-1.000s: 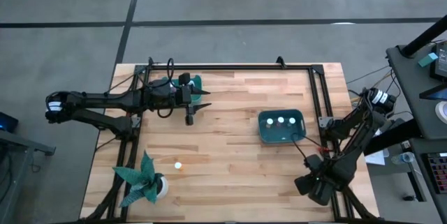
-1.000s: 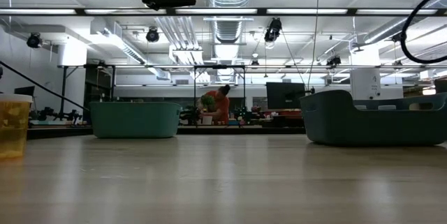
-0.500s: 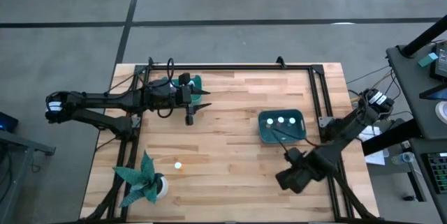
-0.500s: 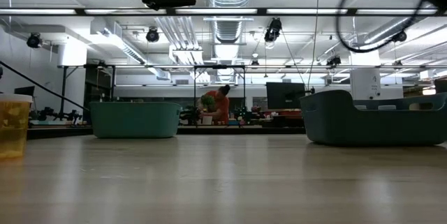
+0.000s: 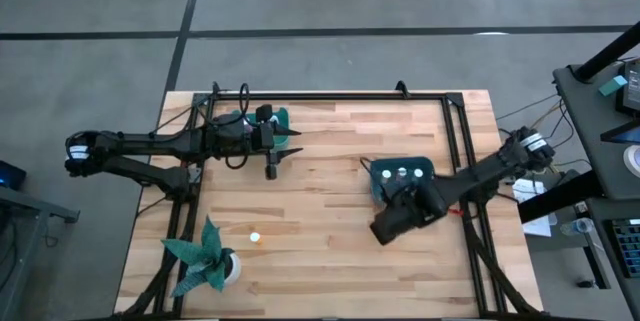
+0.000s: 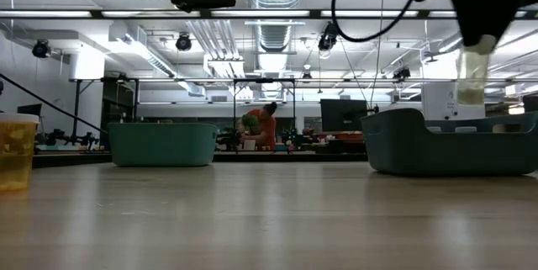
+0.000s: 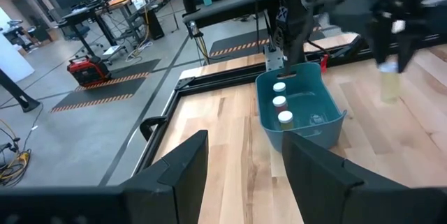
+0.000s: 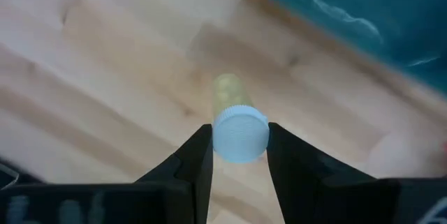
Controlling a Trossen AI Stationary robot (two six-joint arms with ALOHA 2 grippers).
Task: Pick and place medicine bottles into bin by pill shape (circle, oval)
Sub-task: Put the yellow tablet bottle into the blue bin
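My right gripper (image 5: 386, 225) hangs over the table just near and left of the right teal bin (image 5: 403, 193). It is shut on a medicine bottle (image 6: 472, 75) with a white cap and a translucent yellowish body. That bin holds three white-capped bottles (image 7: 279, 102). A second bottle (image 5: 255, 237) stands on the table by the plant. My left gripper (image 5: 285, 145) waits open and level at the far left, over the left teal bin (image 5: 281, 118), with nothing between its fingers (image 7: 183, 172). My right gripper pinches the bottle's white cap (image 8: 240, 133) between its two fingers, one on each side. The fingers come from above and point steeply down. The bottle hangs cap up below them (image 6: 472, 85), lifted well clear of the table.
A teal paper plant in a white pot (image 5: 205, 261) stands at the near left corner. A black rail frame (image 5: 455, 141) runs around the table's edges. A translucent yellow container (image 6: 17, 152) shows at the left edge of the low view. Bare wood lies between the two bins.
My right gripper has carried the bottle from the near right corner toward the table's left and far side, rising as it went and rolling about its own line. It now hangs beside the right teal bin. The bottle stays hanging below the fingers.
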